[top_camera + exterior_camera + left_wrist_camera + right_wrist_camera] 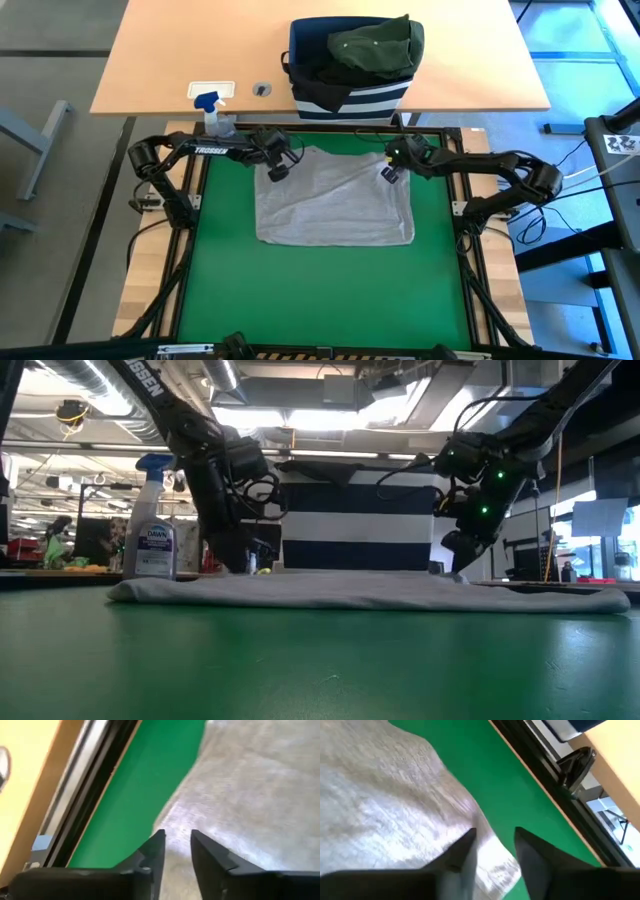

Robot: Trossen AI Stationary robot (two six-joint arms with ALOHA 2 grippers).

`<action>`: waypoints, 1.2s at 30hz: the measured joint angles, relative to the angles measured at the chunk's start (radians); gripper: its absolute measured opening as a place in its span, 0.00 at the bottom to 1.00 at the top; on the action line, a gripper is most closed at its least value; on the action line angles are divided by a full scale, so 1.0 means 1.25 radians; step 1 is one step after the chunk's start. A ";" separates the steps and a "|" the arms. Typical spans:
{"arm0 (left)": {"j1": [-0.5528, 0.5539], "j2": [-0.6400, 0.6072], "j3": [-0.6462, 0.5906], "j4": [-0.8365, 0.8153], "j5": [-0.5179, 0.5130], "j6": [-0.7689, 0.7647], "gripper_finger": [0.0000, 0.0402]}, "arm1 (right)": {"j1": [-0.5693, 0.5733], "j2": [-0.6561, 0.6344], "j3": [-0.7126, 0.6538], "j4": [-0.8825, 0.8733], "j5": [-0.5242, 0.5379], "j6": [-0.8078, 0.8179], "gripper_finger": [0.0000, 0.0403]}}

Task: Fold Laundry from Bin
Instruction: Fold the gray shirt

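Observation:
A light grey garment [335, 200] lies spread flat on the green mat [320, 290], toward its far side. My left gripper [277, 172] stands open just over the garment's far left corner [172, 817]. My right gripper [388, 172] stands open just over the far right corner [492, 852]. In each wrist view grey cloth shows through the gap between the fingers, and nothing is held. The navy striped bin [350, 100] stands on the wooden table beyond the mat. A dark olive green garment [375, 45] is heaped on the bin's top.
A clear spray bottle with a blue nozzle [215, 112] stands at the mat's far left corner, close to my left arm. A black frame [190, 215] borders the mat. The near half of the mat is bare green.

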 joint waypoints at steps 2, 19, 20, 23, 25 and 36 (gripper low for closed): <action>-0.008 -0.016 0.037 -0.064 0.033 0.001 0.29 | 0.000 -0.019 0.051 -0.090 -0.013 -0.025 0.41; -0.216 -0.161 0.108 -0.329 0.479 -0.189 0.51 | 0.150 -0.166 0.183 -0.347 -0.565 -0.030 0.50; -0.245 -0.158 0.108 -0.332 0.471 -0.202 0.52 | 0.170 -0.166 0.178 -0.344 -0.565 -0.029 0.50; -0.334 -0.154 0.108 -0.343 0.449 -0.251 0.51 | 0.229 -0.166 0.155 -0.341 -0.565 -0.008 0.49; -0.391 -0.155 0.108 -0.348 0.417 -0.286 0.51 | 0.265 -0.166 0.138 -0.342 -0.564 0.016 0.49; -0.602 -0.155 -0.003 -0.317 0.313 -0.423 0.49 | 0.452 -0.166 0.104 -0.354 -0.522 0.137 0.49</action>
